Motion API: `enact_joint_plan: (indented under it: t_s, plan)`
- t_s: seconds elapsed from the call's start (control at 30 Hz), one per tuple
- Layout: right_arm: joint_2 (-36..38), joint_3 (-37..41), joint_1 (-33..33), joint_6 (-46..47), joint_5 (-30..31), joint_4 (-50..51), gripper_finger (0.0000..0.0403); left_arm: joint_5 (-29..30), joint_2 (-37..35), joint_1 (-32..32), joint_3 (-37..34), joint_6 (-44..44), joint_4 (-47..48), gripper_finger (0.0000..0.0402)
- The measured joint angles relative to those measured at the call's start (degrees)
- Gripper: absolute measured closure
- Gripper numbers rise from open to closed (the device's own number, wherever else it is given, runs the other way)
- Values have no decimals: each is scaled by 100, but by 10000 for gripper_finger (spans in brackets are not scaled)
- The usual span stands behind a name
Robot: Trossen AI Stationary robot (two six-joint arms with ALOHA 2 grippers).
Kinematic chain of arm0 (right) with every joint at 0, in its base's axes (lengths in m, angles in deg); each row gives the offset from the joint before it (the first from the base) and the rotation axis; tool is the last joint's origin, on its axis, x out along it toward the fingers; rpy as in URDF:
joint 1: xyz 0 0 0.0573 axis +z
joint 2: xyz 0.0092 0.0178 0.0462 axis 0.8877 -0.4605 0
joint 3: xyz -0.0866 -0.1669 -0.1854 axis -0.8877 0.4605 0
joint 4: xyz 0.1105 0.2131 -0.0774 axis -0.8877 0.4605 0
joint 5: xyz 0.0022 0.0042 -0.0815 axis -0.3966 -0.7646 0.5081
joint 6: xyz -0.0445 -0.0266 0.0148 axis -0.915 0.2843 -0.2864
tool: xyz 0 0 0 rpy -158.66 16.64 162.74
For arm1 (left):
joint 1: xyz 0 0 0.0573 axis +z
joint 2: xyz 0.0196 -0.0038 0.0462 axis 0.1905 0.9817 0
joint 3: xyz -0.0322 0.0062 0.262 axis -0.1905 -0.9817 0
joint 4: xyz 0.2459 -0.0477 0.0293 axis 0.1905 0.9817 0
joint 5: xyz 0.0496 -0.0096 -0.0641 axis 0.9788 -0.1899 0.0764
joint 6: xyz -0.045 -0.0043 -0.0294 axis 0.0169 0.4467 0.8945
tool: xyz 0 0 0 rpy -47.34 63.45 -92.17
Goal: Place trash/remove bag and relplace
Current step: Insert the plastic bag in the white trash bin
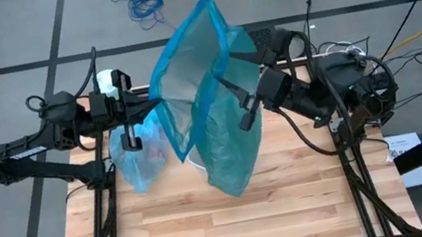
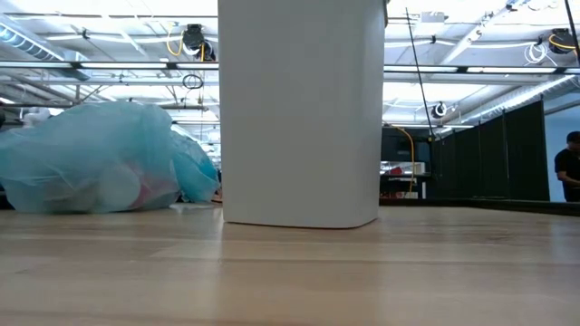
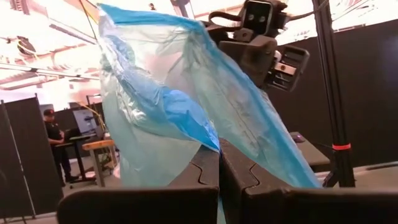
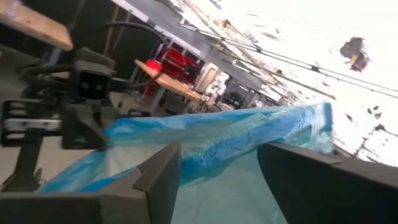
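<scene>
A darker teal-blue plastic bag (image 1: 207, 93) hangs spread in the air between my two arms, above the white wastebasket (image 2: 299, 113), which it mostly hides in the high view. My left gripper (image 1: 158, 103) is shut on the bag's left edge. My right gripper (image 4: 217, 155) is open at the bag's right side (image 1: 237, 92), with the bag's rim running across the gap between its fingers. The light sky-blue bag (image 1: 137, 153), full and showing trash through its film, rests on the table left of the wastebasket (image 2: 91, 163). My left gripper (image 3: 219, 171) pinches the teal bag's folded rim (image 3: 210, 142) between its two shut fingers, which lie about level and come from the table's left. The film rises and spreads away from the fingers, slack and clear of the table. My right gripper's fingers (image 4: 163, 171) stand on either side of the rim (image 4: 211, 146); I cannot tell whether they touch it.
A white-topped object (image 1: 107, 83) sits at the back left behind my left arm. Bare wood (image 1: 239, 227) stretches across the near half of the table. A person (image 2: 569, 172) stands far off in the room.
</scene>
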Motion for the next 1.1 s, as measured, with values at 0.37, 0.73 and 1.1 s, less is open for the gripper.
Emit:
enact_joint_plan:
  t_s: [0.37, 0.73, 1.1]
  plan:
    - [-14, 2, -107, 572, 1774, 373, 116, 22, 0, 0, 0, 0, 17, 401]
    - [-14, 2, 750, 2467, 2613, 2461, 170, 168, 0, 2, -4, -107, 26, 401]
    - [-803, 180, 875, 6150, -699, 5587, 390, 164, 0, 0, -4, -103, 35, 402]
